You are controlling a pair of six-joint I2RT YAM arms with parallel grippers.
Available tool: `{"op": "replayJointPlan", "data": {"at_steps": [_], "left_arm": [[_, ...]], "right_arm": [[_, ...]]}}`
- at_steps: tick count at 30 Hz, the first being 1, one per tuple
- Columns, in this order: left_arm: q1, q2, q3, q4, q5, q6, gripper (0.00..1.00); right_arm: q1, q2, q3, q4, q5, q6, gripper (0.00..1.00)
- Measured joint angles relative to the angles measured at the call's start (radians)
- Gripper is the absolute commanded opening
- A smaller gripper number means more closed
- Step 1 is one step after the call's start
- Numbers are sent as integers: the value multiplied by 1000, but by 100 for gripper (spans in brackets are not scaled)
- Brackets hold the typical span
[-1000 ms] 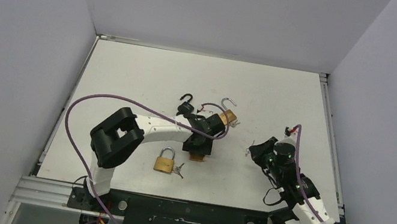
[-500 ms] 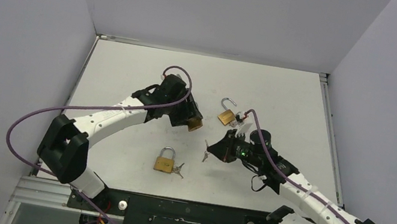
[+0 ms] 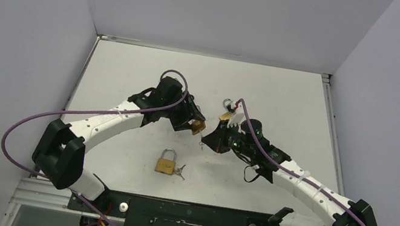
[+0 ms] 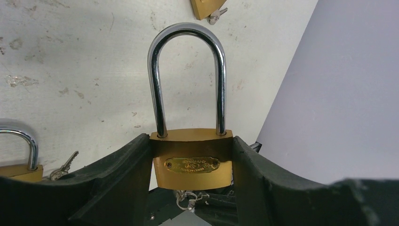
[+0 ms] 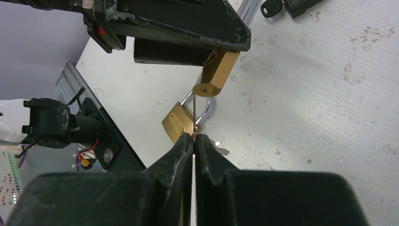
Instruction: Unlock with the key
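My left gripper (image 3: 195, 126) is shut on a brass padlock (image 4: 193, 162), gripping its body from both sides. The steel shackle (image 4: 187, 80) is closed. In the right wrist view the padlock (image 5: 215, 74) hangs under the left gripper, keyhole face towards me. My right gripper (image 5: 194, 136) is shut on a thin key (image 5: 194, 113), blade edge-on. The key tip reaches the padlock's bottom face beside the keyhole; I cannot tell whether it is inside. In the top view my right gripper (image 3: 207, 141) sits just right of the padlock (image 3: 198, 127).
A second closed brass padlock (image 3: 165, 162) with keys lies on the table near the front. An open brass padlock (image 3: 226, 115) lies behind my right arm. A black key (image 5: 271, 7) and a black lock lie farther back.
My right gripper has moved left and back with the key, up to the padlock in my left gripper. The left gripper rose and turned.
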Motion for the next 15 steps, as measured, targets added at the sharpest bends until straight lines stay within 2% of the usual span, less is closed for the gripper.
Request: {"op": "replayJointPlan", "data": {"at_steps": [15], "left_arm": [[0, -8, -5, 31, 6, -18, 15]], "right_arm": [[1, 36, 23, -34, 40, -11, 0]]}}
